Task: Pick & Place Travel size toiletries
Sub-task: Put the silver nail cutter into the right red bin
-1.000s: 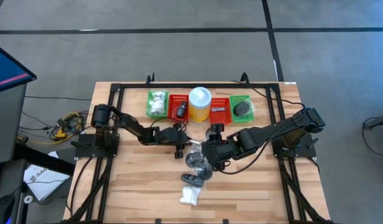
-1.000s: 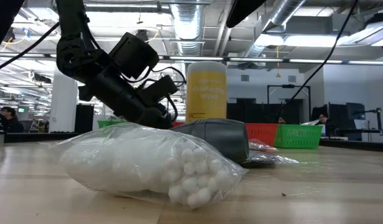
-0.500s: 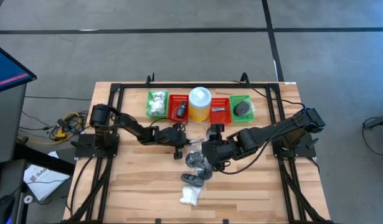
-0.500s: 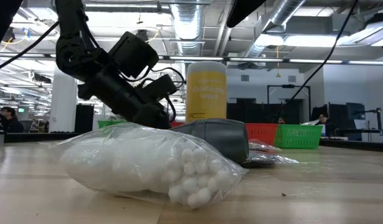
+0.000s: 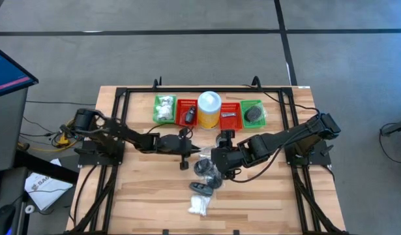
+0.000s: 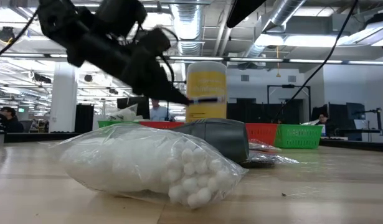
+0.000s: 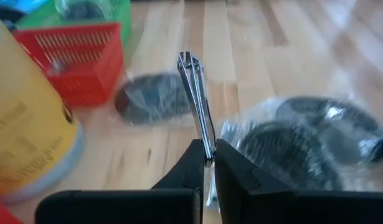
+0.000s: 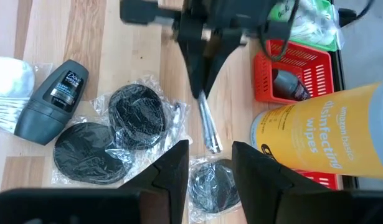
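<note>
Jaws of the left gripper (image 7: pixel 205 163) are clamped on silvery nail clippers (image 7: pixel 196 99), lifted above 2 wrapped black discs (image 8: pixel 110 127). The right wrist view shows the grey deodorant (image 8: pixel 56 101). The right gripper (image 8: pixel 207 163) hovers parted nearby.

The yellow canister (image 8: pixel 316 134) reads "amazon basics" and "disinfecting wipes" along its side. The grey deodorant stick (image 8: pixel 54 102) carries a dark label reading "Dove". Printing on the canister in the low view is faint but partly readable.
</note>
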